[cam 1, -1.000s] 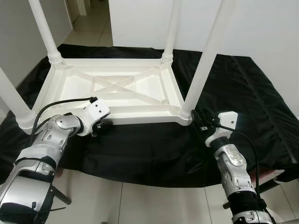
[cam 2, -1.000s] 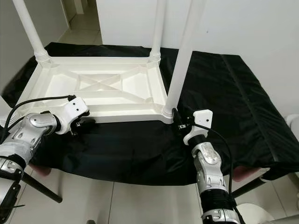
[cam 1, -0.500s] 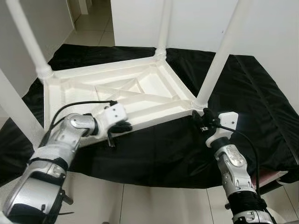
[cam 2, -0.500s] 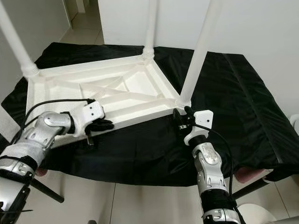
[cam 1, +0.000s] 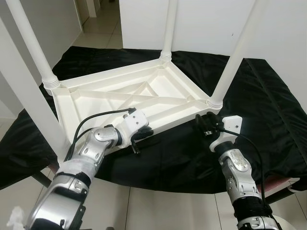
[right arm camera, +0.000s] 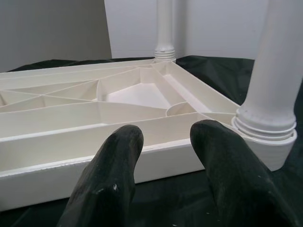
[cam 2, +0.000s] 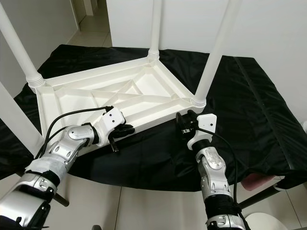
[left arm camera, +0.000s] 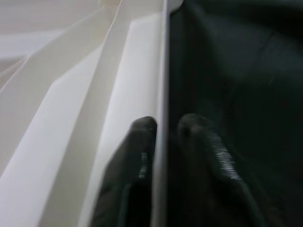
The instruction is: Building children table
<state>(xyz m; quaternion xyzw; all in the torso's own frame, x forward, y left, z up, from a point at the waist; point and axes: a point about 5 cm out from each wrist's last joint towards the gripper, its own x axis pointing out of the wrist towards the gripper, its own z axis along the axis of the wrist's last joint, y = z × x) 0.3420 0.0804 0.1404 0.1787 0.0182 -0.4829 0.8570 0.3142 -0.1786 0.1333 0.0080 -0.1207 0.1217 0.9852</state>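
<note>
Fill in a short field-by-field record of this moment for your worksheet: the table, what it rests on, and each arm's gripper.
table: white table, upside down, four legs pointing up
support: black cloth
left gripper: left gripper, jaws pinching the table's near rim, one inside, one outside
right gripper: right gripper, jaws open, facing the near rim beside a corner leg, not gripping

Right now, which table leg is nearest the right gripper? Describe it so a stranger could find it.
On the black cloth lies an upturned white plastic table, legs pointing up. At its near right corner stands the leg you want, just beyond the right gripper; unlike the other three legs, its ribbed base collar sits beside those black fingers.
</note>
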